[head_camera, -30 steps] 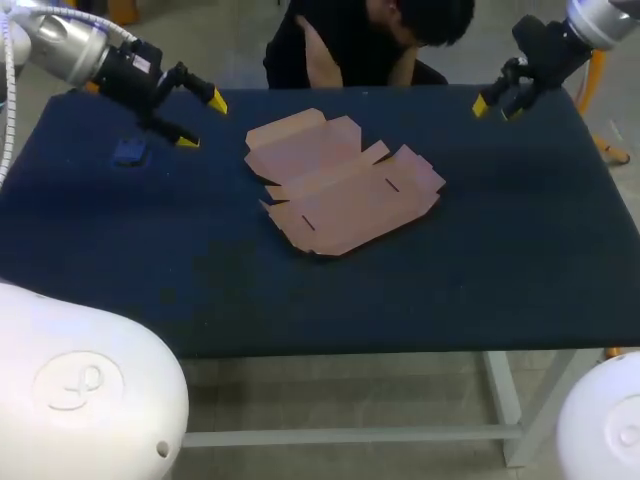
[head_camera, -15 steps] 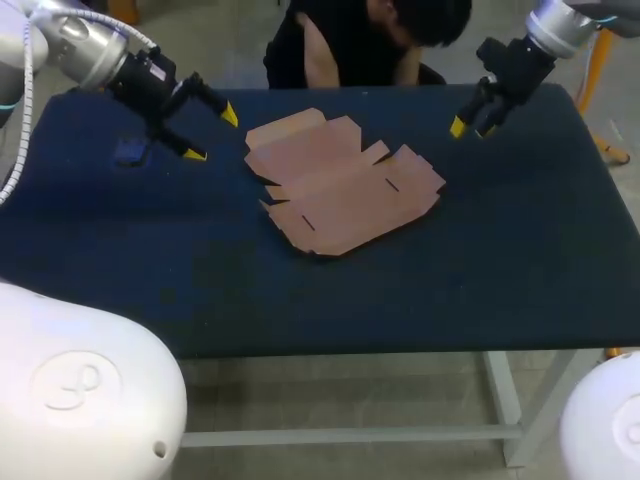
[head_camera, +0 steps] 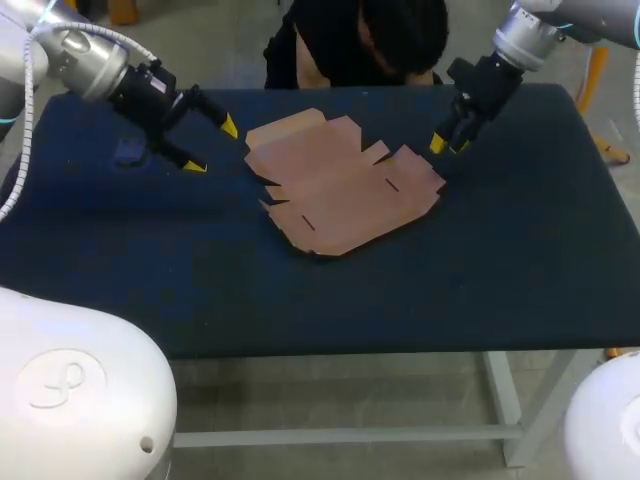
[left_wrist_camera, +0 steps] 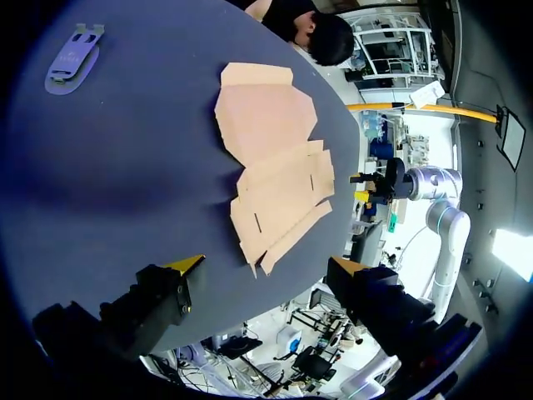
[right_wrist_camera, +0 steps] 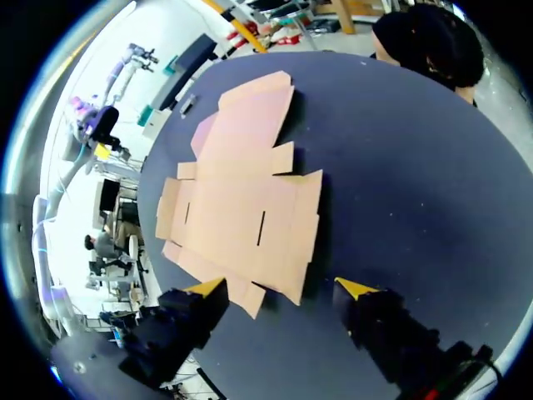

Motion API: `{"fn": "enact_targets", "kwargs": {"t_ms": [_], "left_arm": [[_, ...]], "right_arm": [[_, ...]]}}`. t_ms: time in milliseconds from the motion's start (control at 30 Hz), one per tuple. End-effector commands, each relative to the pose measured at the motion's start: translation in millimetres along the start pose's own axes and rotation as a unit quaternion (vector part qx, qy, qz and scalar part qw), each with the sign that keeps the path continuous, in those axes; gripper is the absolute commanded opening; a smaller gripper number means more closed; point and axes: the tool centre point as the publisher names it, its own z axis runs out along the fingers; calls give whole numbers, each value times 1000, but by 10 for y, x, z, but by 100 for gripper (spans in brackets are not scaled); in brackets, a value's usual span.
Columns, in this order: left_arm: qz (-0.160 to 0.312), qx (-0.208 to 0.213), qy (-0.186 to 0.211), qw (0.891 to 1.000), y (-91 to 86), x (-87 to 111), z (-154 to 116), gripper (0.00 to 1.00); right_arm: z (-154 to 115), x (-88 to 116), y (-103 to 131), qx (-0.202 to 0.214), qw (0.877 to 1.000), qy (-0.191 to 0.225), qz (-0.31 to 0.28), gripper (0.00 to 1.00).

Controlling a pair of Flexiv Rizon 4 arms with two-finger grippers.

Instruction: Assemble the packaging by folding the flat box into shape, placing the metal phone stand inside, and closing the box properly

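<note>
Right end effector (head_camera: 446, 148) just beside box (head_camera: 340, 185)

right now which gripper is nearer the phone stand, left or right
Left. The left gripper hangs just beside the phone stand, between it and the flat box. The right gripper is on the box's other side, by its right edge.

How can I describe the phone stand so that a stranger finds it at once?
Start at the dark blue table, with the flat cardboard box at its middle. Go from the box past the open left pincer: there lies the phone stand. It is small, flat and bluish, almost the table's colour, while the box is large and tan.
</note>
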Motion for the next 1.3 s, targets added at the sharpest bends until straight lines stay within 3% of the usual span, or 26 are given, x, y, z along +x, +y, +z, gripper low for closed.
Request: {"fn": "enact_targets", "kwargs": {"t_ms": [33, 367, 433, 533, 667, 767, 833, 967, 1033, 1100, 1133, 1300], "left_arm": [[-4, 0, -3, 1000, 18, -9, -19, 100], [-8, -2, -6, 1000, 37, -21, 6, 100], [-5, -3, -6, 1000, 36, -20, 10, 100], [5, -9, -10, 1000, 42, -21, 27, 100], [6, -10, -14, 1000, 30, -22, 42, 100], [7, -11, -15, 1000, 23, -22, 53, 100], [6, -13, -15, 1000, 9, -25, 61, 100], [5, -14, -13, 1000, -6, -39, 65, 100], [5, -16, -12, 1000, -8, -46, 69, 100], [5, -16, -13, 1000, -8, -52, 70, 100], [5, -16, -13, 1000, -8, -56, 70, 100], [6, -9, -13, 1000, 6, -81, 64, 100]], "right_arm": [[129, -128, 84, 82, 996, 35, 3, 83], [356, -226, 123, 93, 994, 62, 5, 53], [387, -236, 125, 92, 993, 67, -1, 52], [443, -245, 121, 87, 994, 71, -13, 63], [493, -250, 115, 85, 993, 76, -22, 65], [526, -257, 125, 86, 993, 80, -20, 60], [557, -239, 143, 86, 993, 82, -19, 49], [605, -207, 173, 83, 993, 86, -16, 44], [637, -195, 189, 79, 993, 84, -8, 37], [655, -189, 194, 70, 994, 86, 0, 18], [659, -185, 195, 65, 994, 83, 8, 2], [653, -147, 138, 24, 996, 77, 39, 0]]}}
